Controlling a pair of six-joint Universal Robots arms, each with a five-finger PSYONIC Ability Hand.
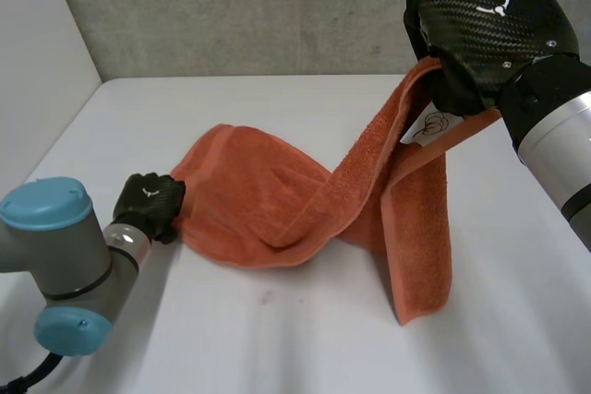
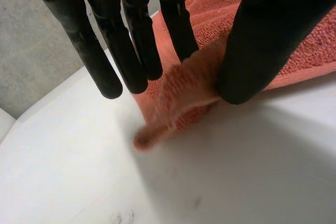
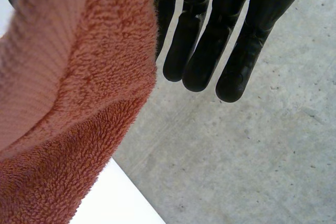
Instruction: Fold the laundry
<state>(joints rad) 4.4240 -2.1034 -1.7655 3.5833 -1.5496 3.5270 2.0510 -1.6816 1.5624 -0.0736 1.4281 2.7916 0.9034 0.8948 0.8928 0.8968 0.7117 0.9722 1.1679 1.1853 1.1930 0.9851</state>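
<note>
An orange towel (image 1: 268, 191) lies bunched across the white table (image 1: 277, 339). My right hand (image 1: 489, 25) is raised at the far right and is shut on one end of the towel, near its white label (image 1: 427, 125). From there the cloth hangs in a twisted band down to the table. In the right wrist view the towel (image 3: 79, 103) drapes beside the straight fingers (image 3: 199, 51). My left hand (image 1: 148, 202) is low at the towel's left end. In its own wrist view a corner of the towel (image 2: 184, 93) stands pinched between the thumb (image 2: 273, 35) and the fingers (image 2: 131, 51).
A grey wall (image 1: 277, 6) runs behind the table and a white side panel (image 1: 37, 43) closes off the left. Bare tabletop lies in front of the towel and at the far left.
</note>
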